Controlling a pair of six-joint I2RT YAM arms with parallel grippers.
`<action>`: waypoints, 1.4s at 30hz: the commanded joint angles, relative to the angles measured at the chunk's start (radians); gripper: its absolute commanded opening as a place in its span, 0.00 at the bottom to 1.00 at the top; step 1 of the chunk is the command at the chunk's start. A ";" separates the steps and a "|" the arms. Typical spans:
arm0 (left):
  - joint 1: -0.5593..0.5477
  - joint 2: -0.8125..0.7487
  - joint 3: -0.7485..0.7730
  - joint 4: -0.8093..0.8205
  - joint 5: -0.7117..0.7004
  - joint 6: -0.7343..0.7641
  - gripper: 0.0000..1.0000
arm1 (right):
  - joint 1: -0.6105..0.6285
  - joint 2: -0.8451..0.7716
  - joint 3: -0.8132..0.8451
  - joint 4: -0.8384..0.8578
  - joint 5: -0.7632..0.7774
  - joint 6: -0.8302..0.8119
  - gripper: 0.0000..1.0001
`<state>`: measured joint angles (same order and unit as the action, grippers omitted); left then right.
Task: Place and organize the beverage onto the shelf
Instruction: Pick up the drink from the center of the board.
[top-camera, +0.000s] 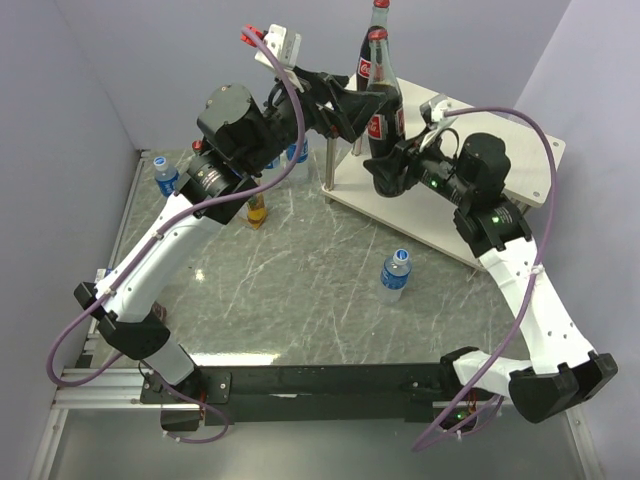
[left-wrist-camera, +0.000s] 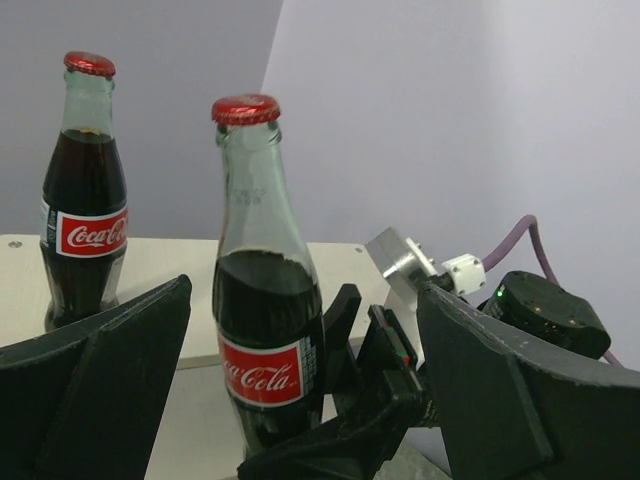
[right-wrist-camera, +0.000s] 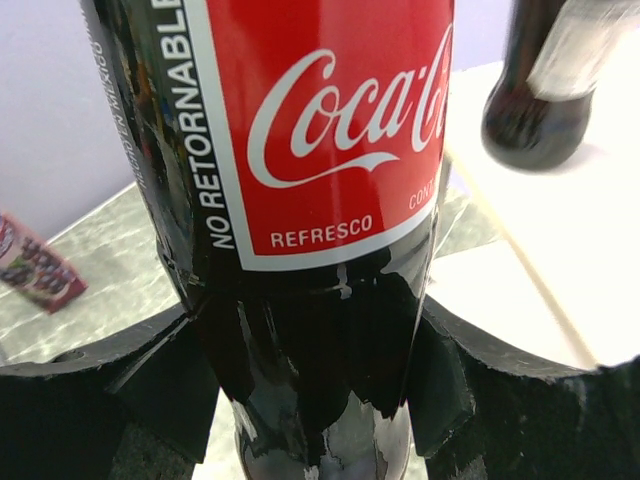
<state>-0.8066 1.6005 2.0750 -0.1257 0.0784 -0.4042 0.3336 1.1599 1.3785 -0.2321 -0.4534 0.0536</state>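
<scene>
My right gripper (top-camera: 385, 165) (right-wrist-camera: 315, 370) is shut on the lower body of a red-capped cola bottle (top-camera: 380, 105) (left-wrist-camera: 265, 330) (right-wrist-camera: 310, 150). It holds the bottle upright at the left front edge of the shelf's pale top board (top-camera: 500, 160) (left-wrist-camera: 160, 260) (right-wrist-camera: 560, 250). My left gripper (top-camera: 365, 100) (left-wrist-camera: 300, 400) is open, its wide fingers (left-wrist-camera: 100, 400) standing apart on either side of that bottle without touching it. A second cola bottle (top-camera: 376, 40) (left-wrist-camera: 85, 210) (right-wrist-camera: 545, 90) stands further back on the board. A small water bottle (top-camera: 395, 275) stands on the table.
Another water bottle (top-camera: 165, 175) stands at the table's left edge, and more blue-capped bottles (top-camera: 295, 152) sit under my left arm beside a yellowish drink (top-camera: 257, 212). A carton (right-wrist-camera: 35, 270) lies on the marbled table. Purple walls close in behind and at the sides.
</scene>
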 joint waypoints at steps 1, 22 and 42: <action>-0.003 -0.005 0.011 0.046 -0.038 0.059 1.00 | -0.025 -0.026 0.136 0.325 0.012 -0.029 0.00; 0.004 0.205 0.275 0.050 0.072 0.065 0.90 | -0.031 -0.035 0.116 0.361 -0.071 0.006 0.00; -0.011 0.240 0.298 0.098 0.337 0.005 0.15 | -0.030 -0.009 0.083 0.389 -0.042 -0.012 0.00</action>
<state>-0.7834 1.8248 2.3299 -0.0551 0.2726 -0.3443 0.3050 1.1942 1.4170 -0.1158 -0.5121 0.0433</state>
